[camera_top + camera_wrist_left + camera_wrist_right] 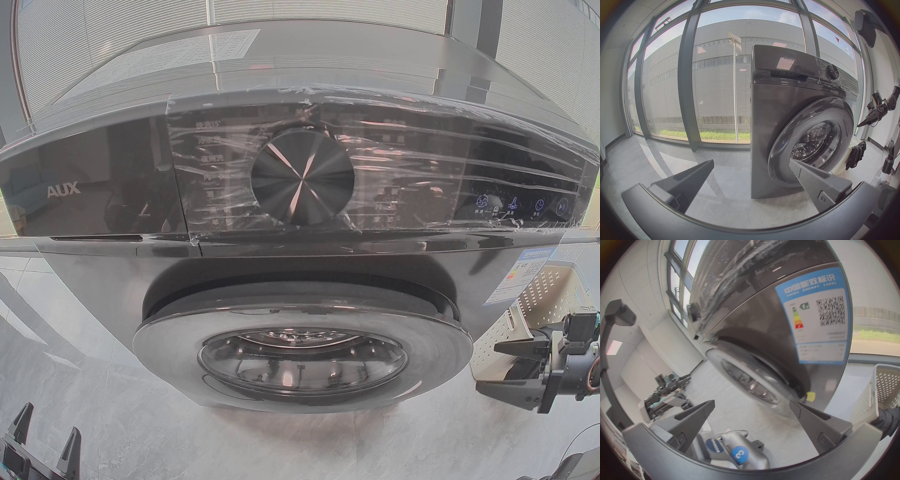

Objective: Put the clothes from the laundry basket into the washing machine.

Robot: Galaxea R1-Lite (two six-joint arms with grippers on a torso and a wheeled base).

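The dark garment (855, 154) hangs limp over the rim of the laundry basket (842, 163), which stands on the floor just right of the washing machine (775, 125). That is how the left wrist view gives it to you. From the right wrist view you get the basket (886, 387) up close: white plastic, its wall pierced with rows of small holes, with a fold of the dark cloth (890, 421) at its near edge. In the head view the same perforated wall (550, 294) sits behind the machine's right corner.

The machine is dark grey metal with a glossy finish. Its round door (303, 356) is shut, a broad smooth ring around a bulging glass porthole, and you can see the steel drum through the glass. Above it, the head view shows you a ribbed round dial (302, 177) on a black control panel (400, 175) wrapped in crinkled clear film. The right wrist view adds a blue-and-white energy label (818, 315) stuck to the front's right side.

Your right pincer (489, 367) hangs near the basket, level with the door's right edge, jaws spread wide and gripping nothing. Your left pincer (52, 420) sits low at the near left, well apart from the door, likewise wide open and bare.

The floor (731, 187) is polished pale grey tile. Tall windows (715, 78) stand to the left of the machine.
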